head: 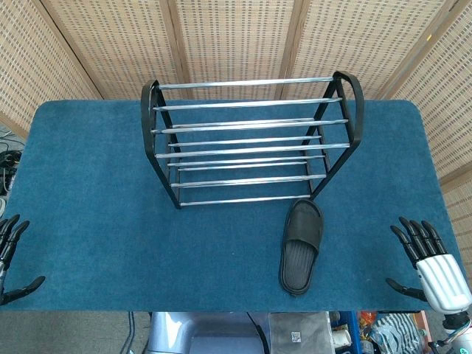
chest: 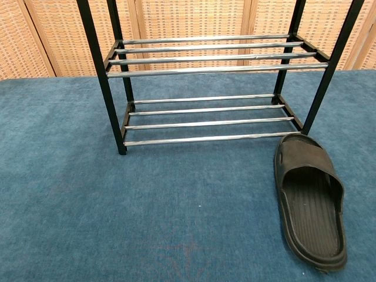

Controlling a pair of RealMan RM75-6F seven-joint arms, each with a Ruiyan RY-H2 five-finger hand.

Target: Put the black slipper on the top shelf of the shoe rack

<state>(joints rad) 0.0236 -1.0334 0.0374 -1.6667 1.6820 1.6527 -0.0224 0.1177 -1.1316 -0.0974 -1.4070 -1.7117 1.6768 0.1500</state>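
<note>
Black slipper (head: 301,245) just before shoe rack (head: 251,140), perhaps touching.

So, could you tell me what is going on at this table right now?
Nothing is being handled yet. The black slipper lies on the blue table, just in front of the right end of the shoe rack, whose shelves hold nothing. The left hand and the right hand are both at the near edge of the table, fingers apart, holding nothing. The right hand is the closer one to the slipper.
</note>
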